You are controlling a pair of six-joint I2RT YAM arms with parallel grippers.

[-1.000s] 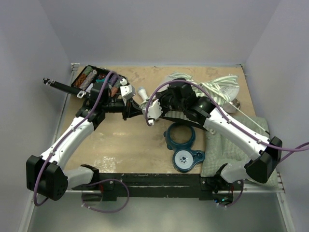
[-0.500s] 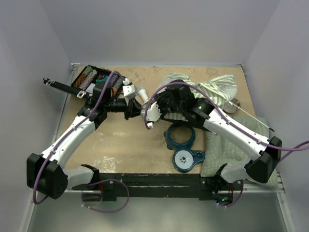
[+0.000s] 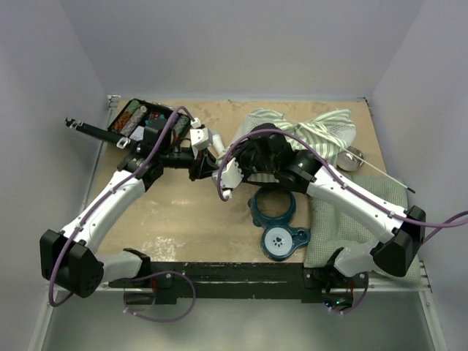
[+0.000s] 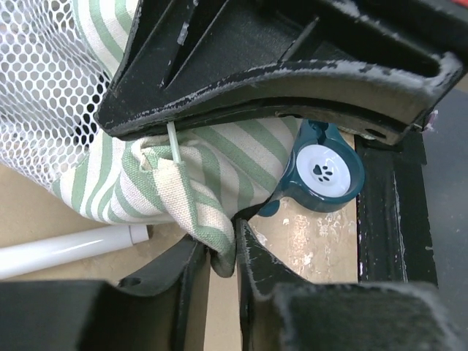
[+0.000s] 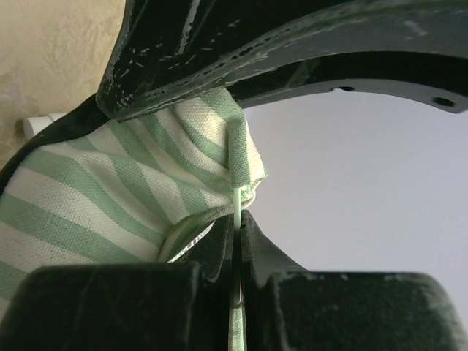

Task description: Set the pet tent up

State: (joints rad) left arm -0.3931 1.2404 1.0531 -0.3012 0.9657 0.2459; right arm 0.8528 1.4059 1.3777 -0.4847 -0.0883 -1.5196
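Striped tent (image 3: 314,131) lies bunched at far right of bench (image 3: 175,212), one corner held btwn both arms. Left hand (image 4: 218,252) opening on a striped fold; right hand (image 5: 238,223) pinched tight on thin white pole (image 5: 237,199). Risk: grips look shallow, so pulling apart could slip fold or pole free.
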